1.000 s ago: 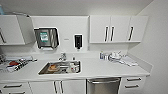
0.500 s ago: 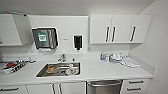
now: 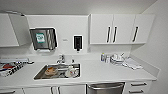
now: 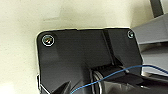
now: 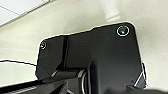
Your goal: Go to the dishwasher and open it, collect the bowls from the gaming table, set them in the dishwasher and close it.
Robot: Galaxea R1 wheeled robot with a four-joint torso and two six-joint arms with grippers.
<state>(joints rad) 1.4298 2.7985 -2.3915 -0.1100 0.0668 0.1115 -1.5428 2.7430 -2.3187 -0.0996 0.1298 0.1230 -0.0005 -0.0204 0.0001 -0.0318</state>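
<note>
The dishwasher (image 3: 105,88) sits under the white counter (image 3: 105,72), just right of the sink, at the lower edge of the head view. Its stainless-steel front is shut, and just its top strip with the handle shows. The bowls and the gaming table are out of view. In both wrist views the robot's dark plate hangs over a pale floor.
A steel sink (image 3: 39,75) holding some dishes (image 3: 51,71) is set in the counter. Crockery (image 3: 116,58) stands at the back right. White wall cabinets (image 3: 117,28), a towel dispenser (image 3: 43,38) and a soap dispenser (image 3: 77,42) hang above. Drawers (image 3: 138,87) sit right of the dishwasher; a wall closes the right.
The whole head view has shifted a little as the camera drew nearer to the counter. Nothing on the counter has moved.
</note>
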